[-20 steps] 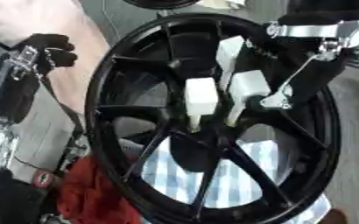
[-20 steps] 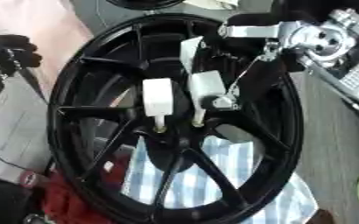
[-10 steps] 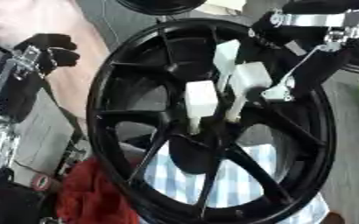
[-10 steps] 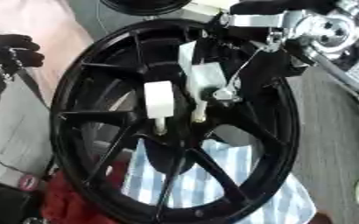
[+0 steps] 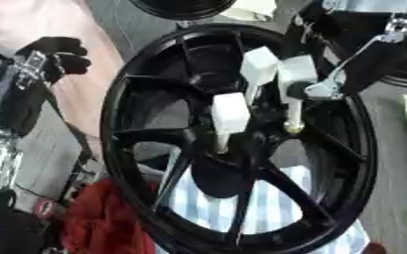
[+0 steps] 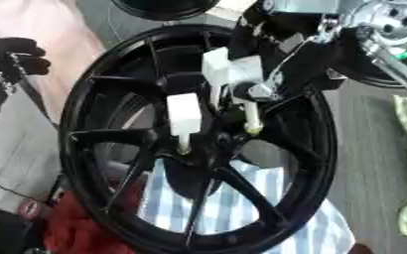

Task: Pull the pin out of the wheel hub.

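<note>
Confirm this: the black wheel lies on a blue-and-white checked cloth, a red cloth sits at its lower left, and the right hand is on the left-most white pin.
Not quite. The right hand is at the right-hand white pin, not the left-most pin, which stands untouched; the left eye view shows it. The rest holds: the wheel lies on the checked cloth, red cloth at lower left.

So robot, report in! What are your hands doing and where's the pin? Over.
Right hand curled on the right-most pin, over the wheel hub. Left hand open, idle at the left. Two more white pins nearby. Nothing blocking.
</note>
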`<state>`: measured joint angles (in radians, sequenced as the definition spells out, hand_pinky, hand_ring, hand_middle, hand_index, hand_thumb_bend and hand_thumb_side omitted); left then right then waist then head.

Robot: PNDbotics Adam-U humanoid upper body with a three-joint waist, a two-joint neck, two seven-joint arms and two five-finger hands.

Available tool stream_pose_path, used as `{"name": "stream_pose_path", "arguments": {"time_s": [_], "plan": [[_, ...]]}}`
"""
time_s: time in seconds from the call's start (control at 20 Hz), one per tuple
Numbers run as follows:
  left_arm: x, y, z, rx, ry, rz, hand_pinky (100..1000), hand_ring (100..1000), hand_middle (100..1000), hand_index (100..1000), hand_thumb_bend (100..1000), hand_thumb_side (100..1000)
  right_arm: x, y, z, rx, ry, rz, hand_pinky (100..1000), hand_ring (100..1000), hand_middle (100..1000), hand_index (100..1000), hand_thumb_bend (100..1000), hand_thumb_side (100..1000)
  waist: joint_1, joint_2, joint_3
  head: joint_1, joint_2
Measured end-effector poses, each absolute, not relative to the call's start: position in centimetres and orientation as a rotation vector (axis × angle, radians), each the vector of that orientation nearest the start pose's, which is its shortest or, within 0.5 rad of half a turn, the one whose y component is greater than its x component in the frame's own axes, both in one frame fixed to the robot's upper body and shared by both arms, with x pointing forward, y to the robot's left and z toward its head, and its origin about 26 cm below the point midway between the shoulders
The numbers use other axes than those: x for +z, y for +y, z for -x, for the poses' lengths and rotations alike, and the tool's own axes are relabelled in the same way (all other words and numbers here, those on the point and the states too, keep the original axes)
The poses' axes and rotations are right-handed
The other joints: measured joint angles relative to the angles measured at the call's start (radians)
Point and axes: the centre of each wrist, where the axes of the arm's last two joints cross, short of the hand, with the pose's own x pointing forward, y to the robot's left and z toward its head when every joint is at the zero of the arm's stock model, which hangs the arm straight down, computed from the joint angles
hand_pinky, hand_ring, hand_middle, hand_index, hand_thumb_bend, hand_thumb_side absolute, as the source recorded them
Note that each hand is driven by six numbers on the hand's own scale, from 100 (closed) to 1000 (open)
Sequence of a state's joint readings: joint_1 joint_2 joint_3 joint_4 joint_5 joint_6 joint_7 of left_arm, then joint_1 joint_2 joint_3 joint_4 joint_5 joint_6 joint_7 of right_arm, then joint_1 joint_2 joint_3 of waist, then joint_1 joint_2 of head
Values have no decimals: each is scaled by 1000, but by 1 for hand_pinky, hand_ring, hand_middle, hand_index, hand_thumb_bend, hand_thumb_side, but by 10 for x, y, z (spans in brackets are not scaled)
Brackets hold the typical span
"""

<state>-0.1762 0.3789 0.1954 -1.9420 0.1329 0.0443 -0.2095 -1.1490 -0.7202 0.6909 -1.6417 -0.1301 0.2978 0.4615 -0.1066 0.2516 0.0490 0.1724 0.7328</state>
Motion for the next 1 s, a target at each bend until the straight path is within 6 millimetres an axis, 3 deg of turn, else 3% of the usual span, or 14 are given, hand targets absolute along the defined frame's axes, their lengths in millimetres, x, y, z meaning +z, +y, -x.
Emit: {"name": "stream_pose_path", "arguments": {"time_s": [0.75,0.8,0.85,1.0], "plan": [[176,333,-288,-380,-2060,-146,759,711,673,770,100,826,325,-216,-361,1359,-1810,210,553,445,430,506,336,100,6,-4,2,20,-11],[177,334,-288,-380,-2060,-147,759,712,674,770,100,826,325,-222,-361,1336,-1823,222,552,445,431,506,255,100,6,-4,2,21,-15],[177,334,-288,-380,-2060,-147,759,712,674,770,100,826,325,-228,-361,1311,-1835,236,552,444,429,505,334,100,6,-4,2,23,-18],[177,334,-288,-382,-2061,-149,759,714,675,771,100,828,322,-256,-360,1200,-1866,310,553,441,426,504,332,100,6,-3,2,27,-31]]}}
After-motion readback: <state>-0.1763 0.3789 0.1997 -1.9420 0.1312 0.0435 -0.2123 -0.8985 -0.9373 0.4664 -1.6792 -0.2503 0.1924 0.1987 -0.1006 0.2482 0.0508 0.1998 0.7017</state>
